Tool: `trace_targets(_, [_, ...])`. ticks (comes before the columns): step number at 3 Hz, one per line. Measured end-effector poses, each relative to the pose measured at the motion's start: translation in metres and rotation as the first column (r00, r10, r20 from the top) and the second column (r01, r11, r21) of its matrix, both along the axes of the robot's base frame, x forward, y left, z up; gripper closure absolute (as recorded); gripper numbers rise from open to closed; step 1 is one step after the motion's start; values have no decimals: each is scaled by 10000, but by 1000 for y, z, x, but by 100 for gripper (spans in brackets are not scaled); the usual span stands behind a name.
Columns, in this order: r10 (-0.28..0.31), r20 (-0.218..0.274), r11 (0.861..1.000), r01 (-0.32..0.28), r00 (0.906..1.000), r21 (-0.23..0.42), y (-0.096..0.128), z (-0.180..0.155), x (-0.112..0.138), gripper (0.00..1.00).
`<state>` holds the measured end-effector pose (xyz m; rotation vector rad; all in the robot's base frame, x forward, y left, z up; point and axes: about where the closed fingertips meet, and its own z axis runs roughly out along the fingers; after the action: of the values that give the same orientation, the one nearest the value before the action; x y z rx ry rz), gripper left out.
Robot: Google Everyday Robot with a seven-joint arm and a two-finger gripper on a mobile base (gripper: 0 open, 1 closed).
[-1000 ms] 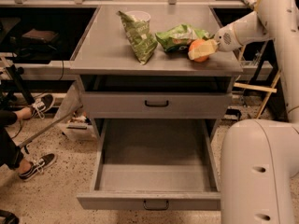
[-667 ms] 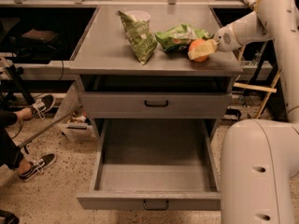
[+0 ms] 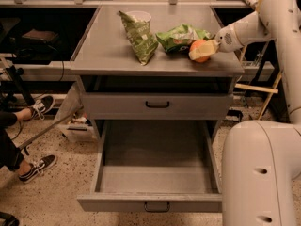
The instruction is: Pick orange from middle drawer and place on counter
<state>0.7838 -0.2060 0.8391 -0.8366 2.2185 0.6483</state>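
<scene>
Releasing the orange (image 3: 202, 56) — pincer (image 3: 205, 48) at the counter's (image 3: 110, 51) right edge

My arm (image 3: 282, 18) shows at the upper right, bent down and leftward over the right edge of the worktop (image 3: 108, 46). The rounded white wrist (image 3: 229, 36) points left and slightly down. My tool (image 3: 205, 49) sits low over the worktop's right front part, its pale fingers (image 3: 210, 46) opening at the orange (image 3: 200, 55). My white base (image 3: 261, 173) fills the lower right corner, bulky and upright.
</scene>
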Motion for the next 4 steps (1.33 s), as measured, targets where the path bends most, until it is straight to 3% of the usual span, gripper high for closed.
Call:
trace_targets(1, [0,0,10000,0,10000,0,0,0,0,12])
trace_targets(2, [1,-1,10000,-1,10000,0,0,0,0,0])
trace_targets(3, [0,0,10000,0,10000,0,0,0,0,0])
trace_targets(4, [-433,522,9990,435,9977,-28,-13,29,1,0])
